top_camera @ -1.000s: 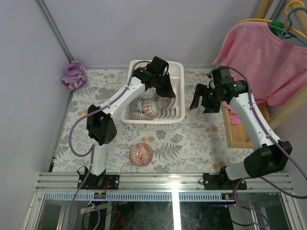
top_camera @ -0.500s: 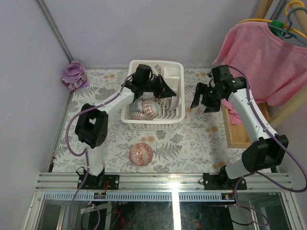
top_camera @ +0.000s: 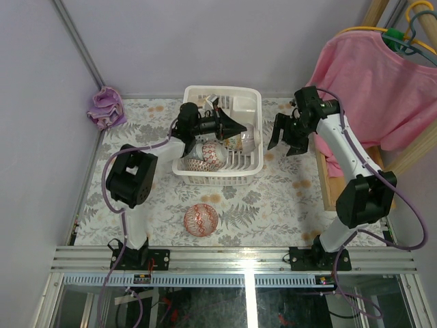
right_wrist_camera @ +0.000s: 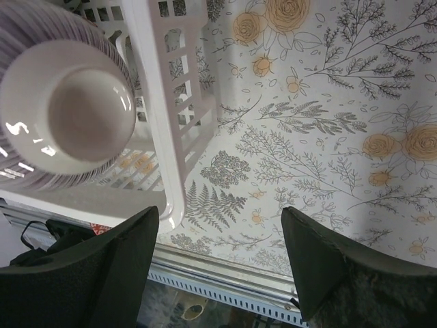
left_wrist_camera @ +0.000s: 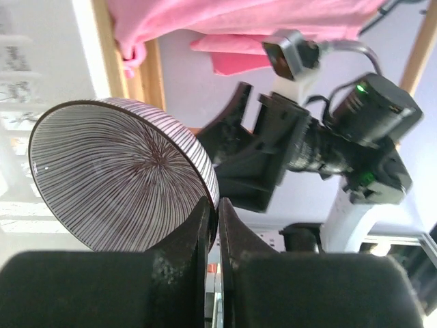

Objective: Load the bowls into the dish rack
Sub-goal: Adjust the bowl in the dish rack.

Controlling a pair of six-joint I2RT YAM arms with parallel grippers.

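The white slotted dish rack point(top_camera: 225, 171) stands at the far middle of the bench point(top_camera: 273, 198). Two red-patterned bowls lie against its near wall. Over its right half the left pincer point(top_camera: 239, 128) is clamped on the rim of a striped bowl point(left_wrist_camera: 123, 174). This bowl is white with fine dark radiating lines, tilted on edge. The right pincer point(top_camera: 285, 141) hangs wide and empty just right of the rack. A lone red bowl point(top_camera: 201, 219) sits near the bench's front edge, well apart. A purple cloth point(top_camera: 106, 107) lies far left, and a pink shirt point(top_camera: 372, 82) hangs at the right.
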